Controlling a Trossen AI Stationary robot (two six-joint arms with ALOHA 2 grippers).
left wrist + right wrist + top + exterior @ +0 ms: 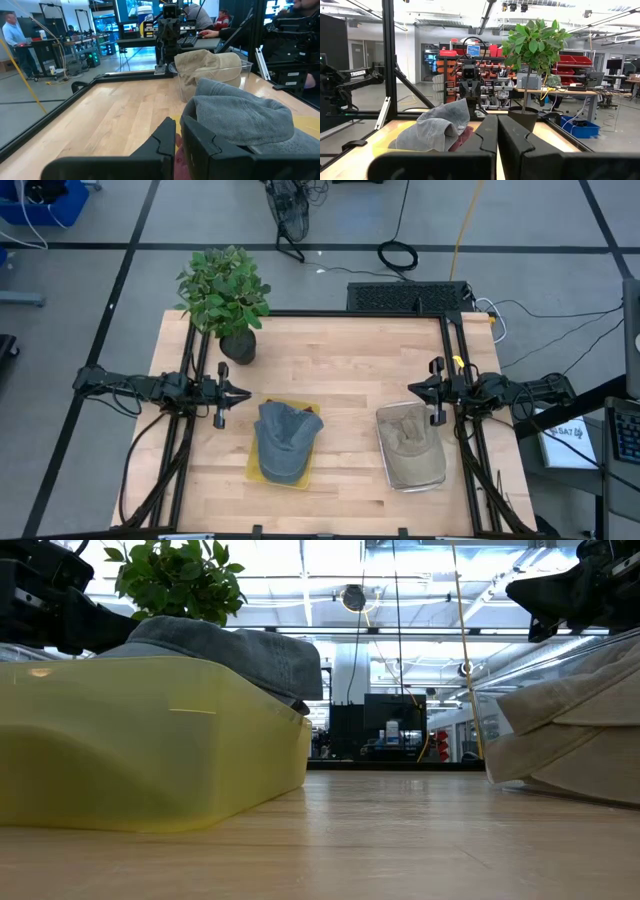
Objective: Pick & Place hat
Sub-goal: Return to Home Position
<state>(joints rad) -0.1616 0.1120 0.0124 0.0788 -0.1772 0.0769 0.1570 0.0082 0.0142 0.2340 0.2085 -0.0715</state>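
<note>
The left arm (150,385) and right arm (515,388) are nearly black, built of slim jointed links. Black cables (140,470) trail from them along the counter's (340,350) side edges. The left claw (243,393) and right claw (413,388) each have two blocky, angular black fingers (515,140). A small yellow mark (457,363), perhaps a tag, sits by the right wrist.

Light wood table (345,370), plank top. Potted plant (238,346) stands nr back-left corner. Yellow bin (252,472) sits twd front edge, left of centre. Clear bin (384,460) sits twd front edge too, nr right edge. Bins well apart, bare wood btwn them. Plant just behind yellow bin, not touching.
</note>
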